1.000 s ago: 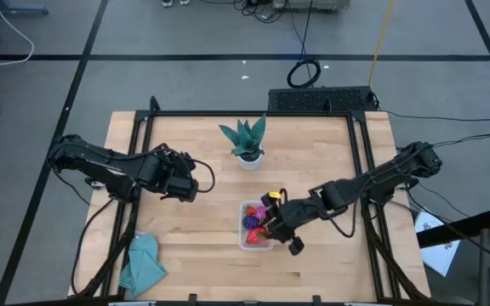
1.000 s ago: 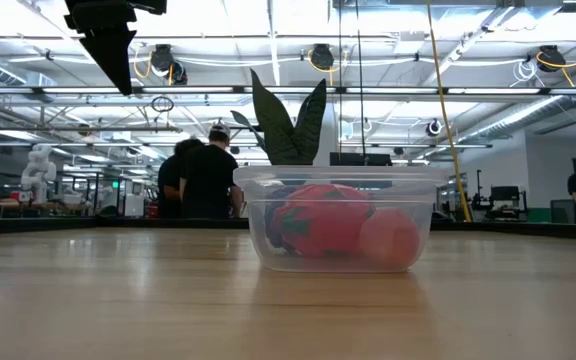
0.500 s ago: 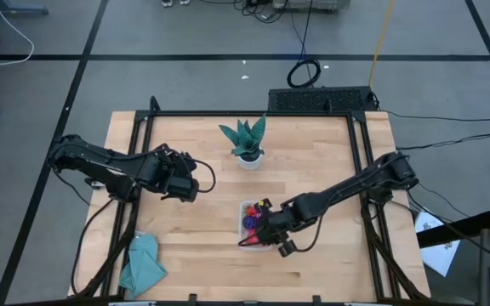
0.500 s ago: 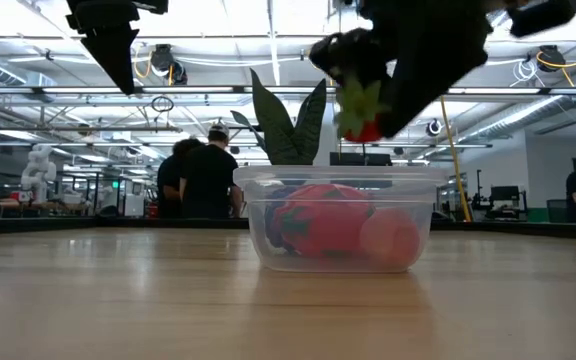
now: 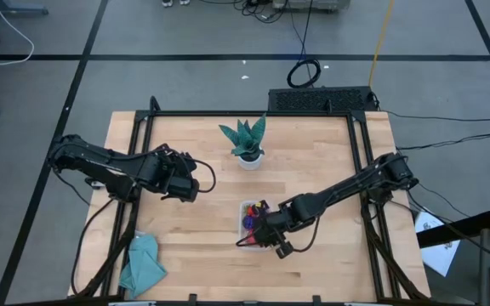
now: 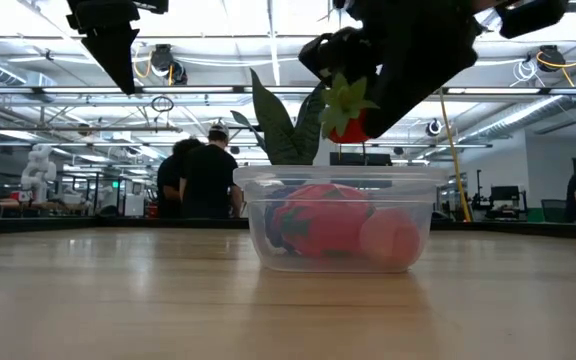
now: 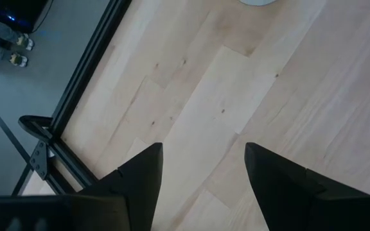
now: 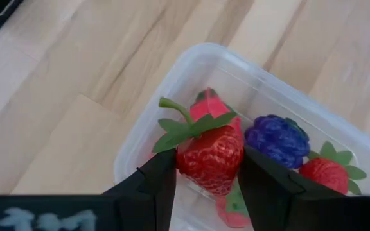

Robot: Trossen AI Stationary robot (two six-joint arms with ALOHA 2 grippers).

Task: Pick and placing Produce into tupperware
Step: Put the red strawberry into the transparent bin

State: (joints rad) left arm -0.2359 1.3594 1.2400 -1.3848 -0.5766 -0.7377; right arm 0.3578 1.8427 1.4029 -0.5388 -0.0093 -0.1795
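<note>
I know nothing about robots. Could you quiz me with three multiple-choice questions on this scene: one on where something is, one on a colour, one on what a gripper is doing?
1. Where is the strawberry held by the right gripper?
A. above the tupperware
B. on the teal cloth
C. beside the potted plant

2. What colour is the berry lying next to it in the tupperware?
A. yellow
B. dark purple
C. white

3. What does the left gripper hold?
A. a strawberry
B. the cloth
C. nothing

Answers: 1 A, the low view shows it over the rim. 2 B, seen in the right wrist view. 3 C, its fingers stand open over bare wood.
</note>
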